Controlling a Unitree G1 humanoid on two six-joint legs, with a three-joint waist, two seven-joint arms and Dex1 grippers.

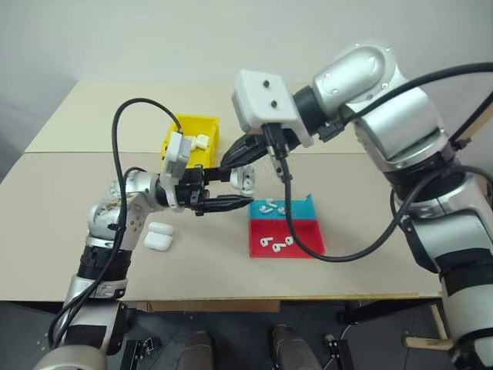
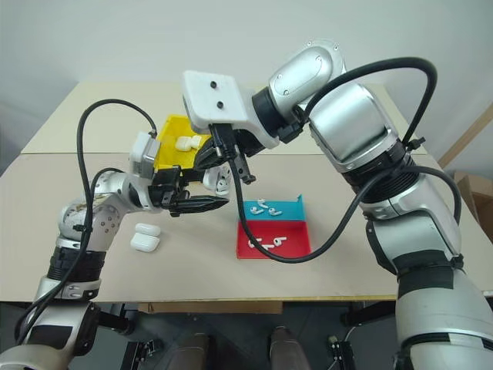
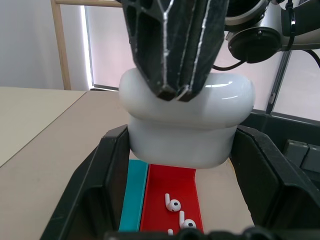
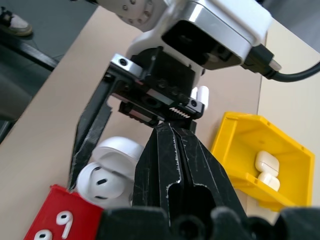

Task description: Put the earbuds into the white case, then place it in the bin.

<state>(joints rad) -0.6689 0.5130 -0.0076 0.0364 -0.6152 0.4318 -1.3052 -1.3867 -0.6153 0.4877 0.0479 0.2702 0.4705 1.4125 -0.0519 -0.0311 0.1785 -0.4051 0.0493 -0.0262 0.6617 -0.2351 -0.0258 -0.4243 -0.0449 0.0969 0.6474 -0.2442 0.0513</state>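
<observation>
Left pincer point(image 1: 231, 204) clamped on the white case point(image 3: 185, 125), held above the surface point(image 1: 77, 254), lid hinged open. Right pincer point(image 4: 172, 150) fingers pressed together, nothing visibly between them, tips pushing against the case's lid. Directly under and just right of the pincers: teal tray point(image 1: 296, 206) and red tray point(image 1: 304, 231) side by side, touching, loose earbuds point(image 1: 271, 206) in both. One more white case lies open on the surface near the left arm. Yellow bin point(image 1: 179, 142) sits behind the left pincer, another case point(image 4: 266, 165) already inside it.
</observation>
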